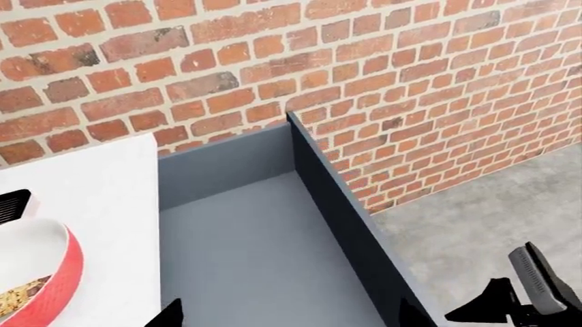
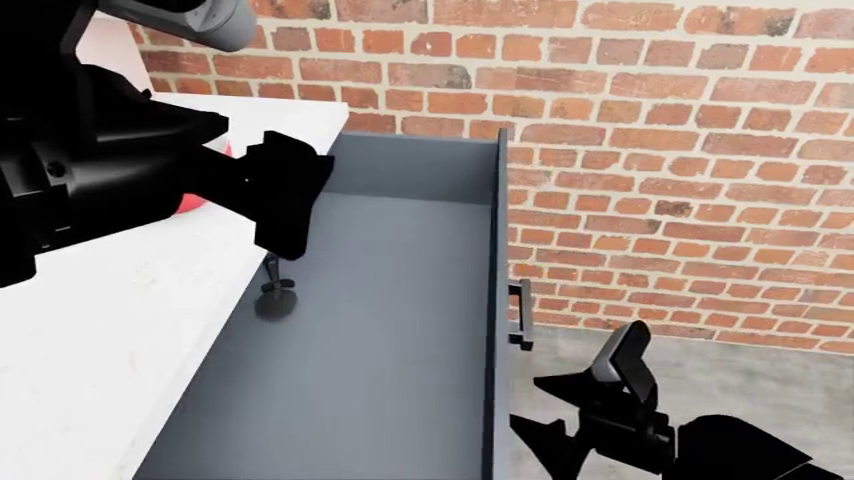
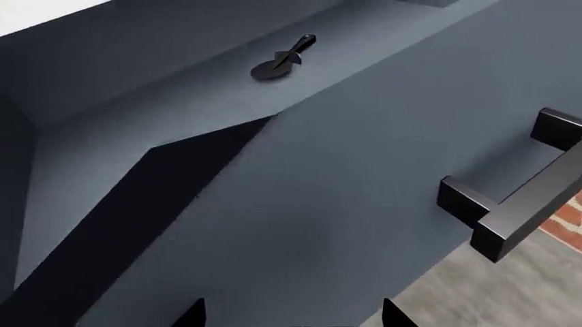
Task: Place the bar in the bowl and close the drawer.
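Observation:
The red bowl [image 1: 56, 286] with its white inside stands on the white counter [image 1: 100, 197], beside the open drawer. The tan grainy bar [image 1: 18, 298] lies inside the bowl. In the head view only a red sliver of the bowl [image 2: 195, 203] shows behind my left arm. The slate blue-grey drawer [image 1: 245, 252] [image 2: 374, 340] is pulled far out. My left gripper [image 1: 289, 319] [image 2: 286, 215] hangs open above the drawer's inside, holding nothing. Facing the drawer's front panel [image 3: 345, 204], my right gripper [image 3: 293, 317] [image 2: 587, 400] is open, near the black bar handle [image 3: 518, 204] [image 2: 519, 315].
A black round-headed utensil [image 2: 276, 295] [image 3: 283, 60] with a dark handle lies in the drawer against the counter side. A brick wall [image 2: 667, 150] rises behind the drawer. Grey concrete floor [image 1: 491, 211] lies beyond the drawer front.

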Available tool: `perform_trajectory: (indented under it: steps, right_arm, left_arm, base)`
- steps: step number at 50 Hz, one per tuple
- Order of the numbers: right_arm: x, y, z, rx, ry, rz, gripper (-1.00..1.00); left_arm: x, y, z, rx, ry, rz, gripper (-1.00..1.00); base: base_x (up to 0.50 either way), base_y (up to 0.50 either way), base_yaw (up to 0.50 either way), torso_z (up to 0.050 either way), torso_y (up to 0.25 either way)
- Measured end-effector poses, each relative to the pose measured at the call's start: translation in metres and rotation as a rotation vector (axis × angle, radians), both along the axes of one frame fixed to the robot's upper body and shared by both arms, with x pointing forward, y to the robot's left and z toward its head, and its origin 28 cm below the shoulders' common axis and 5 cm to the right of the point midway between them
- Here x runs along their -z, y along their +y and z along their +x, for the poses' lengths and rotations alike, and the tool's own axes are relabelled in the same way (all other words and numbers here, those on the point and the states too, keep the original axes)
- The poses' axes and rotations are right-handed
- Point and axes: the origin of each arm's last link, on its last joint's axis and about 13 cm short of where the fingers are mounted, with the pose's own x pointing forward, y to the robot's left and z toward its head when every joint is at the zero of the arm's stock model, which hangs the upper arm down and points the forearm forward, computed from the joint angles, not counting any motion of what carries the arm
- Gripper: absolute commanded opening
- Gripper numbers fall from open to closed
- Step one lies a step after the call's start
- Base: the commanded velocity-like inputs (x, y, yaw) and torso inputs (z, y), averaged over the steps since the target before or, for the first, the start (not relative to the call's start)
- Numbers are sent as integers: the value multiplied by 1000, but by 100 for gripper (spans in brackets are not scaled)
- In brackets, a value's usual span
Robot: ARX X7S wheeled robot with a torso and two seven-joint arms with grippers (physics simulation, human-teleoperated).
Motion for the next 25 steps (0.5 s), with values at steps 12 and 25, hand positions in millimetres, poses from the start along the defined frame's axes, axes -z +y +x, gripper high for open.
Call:
perform_trajectory:
  steps: [12,25]
  right_arm:
    - [-5,25,5,-50,2,-7,100]
    - [-17,53,14,-124,-3,-69,100]
  left_arm:
    - [0,0,0,1,1,0,100]
    - [1,-1,1,3,2,3,100]
  base:
    - [0,0,0,0,0]
    - [0,0,0,0,0]
